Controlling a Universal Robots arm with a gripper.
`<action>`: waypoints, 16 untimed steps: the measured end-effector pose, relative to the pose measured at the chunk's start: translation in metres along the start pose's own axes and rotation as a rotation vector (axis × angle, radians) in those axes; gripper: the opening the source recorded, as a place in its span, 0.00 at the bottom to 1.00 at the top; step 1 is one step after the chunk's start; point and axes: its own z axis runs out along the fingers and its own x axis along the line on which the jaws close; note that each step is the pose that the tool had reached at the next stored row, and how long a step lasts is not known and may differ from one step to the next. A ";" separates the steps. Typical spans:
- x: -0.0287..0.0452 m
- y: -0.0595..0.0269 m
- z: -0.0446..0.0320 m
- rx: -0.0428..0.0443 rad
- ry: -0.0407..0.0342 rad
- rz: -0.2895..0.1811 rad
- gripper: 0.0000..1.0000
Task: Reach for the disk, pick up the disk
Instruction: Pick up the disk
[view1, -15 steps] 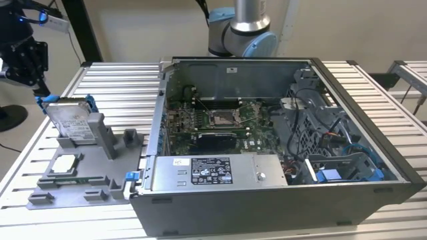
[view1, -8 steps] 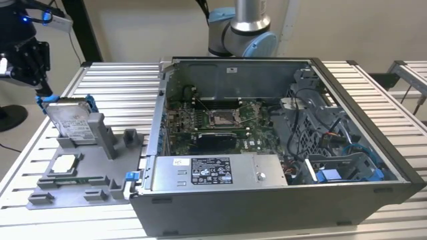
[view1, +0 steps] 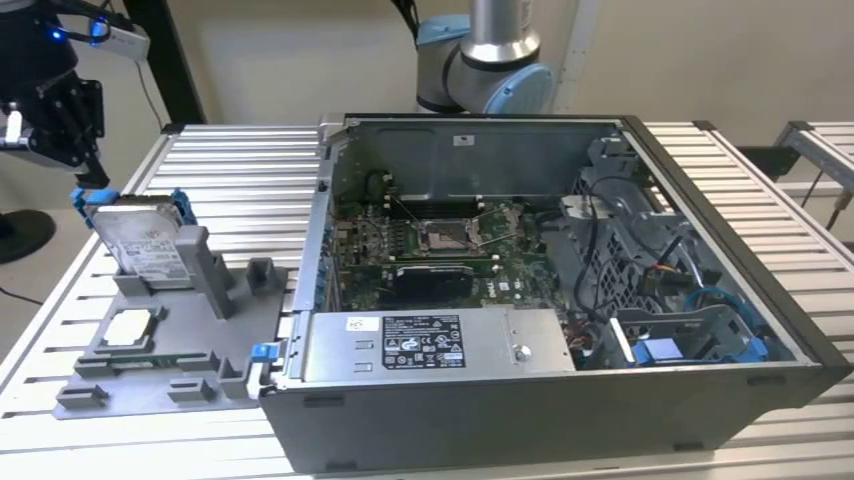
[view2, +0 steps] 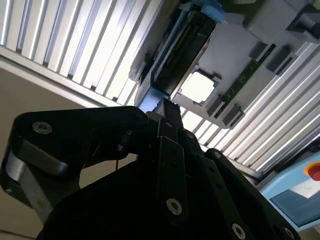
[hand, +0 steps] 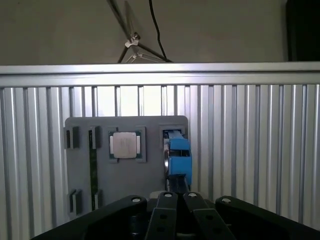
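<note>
The disk (view1: 140, 245) is a silver hard drive with a white label and blue rails, standing on edge in a grey holder (view1: 200, 345) at the exterior view's left. My black gripper (view1: 91, 186) comes down from above towards the disk's upper corner and looks shut just above the blue rail there. In the first wrist view the gripper (hand: 178, 194) sits right over the disk's blue edge (hand: 178, 157). In the second wrist view the gripper (view2: 165, 107) is near the same blue end of the disk (view2: 180, 45).
A small white square chip (view1: 130, 328) lies in the holder in front of the disk. An open computer case (view1: 534, 410) with a silver box (view1: 427, 345) stands to the exterior view's right, on the slatted metal table (view1: 240, 170).
</note>
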 end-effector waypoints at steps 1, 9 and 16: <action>0.0001 0.0004 0.0000 0.0001 0.0000 -0.001 0.00; 0.0014 0.0041 0.0001 0.0031 -0.0005 -0.004 0.00; 0.0014 0.0041 0.0001 0.0032 -0.0005 -0.004 1.00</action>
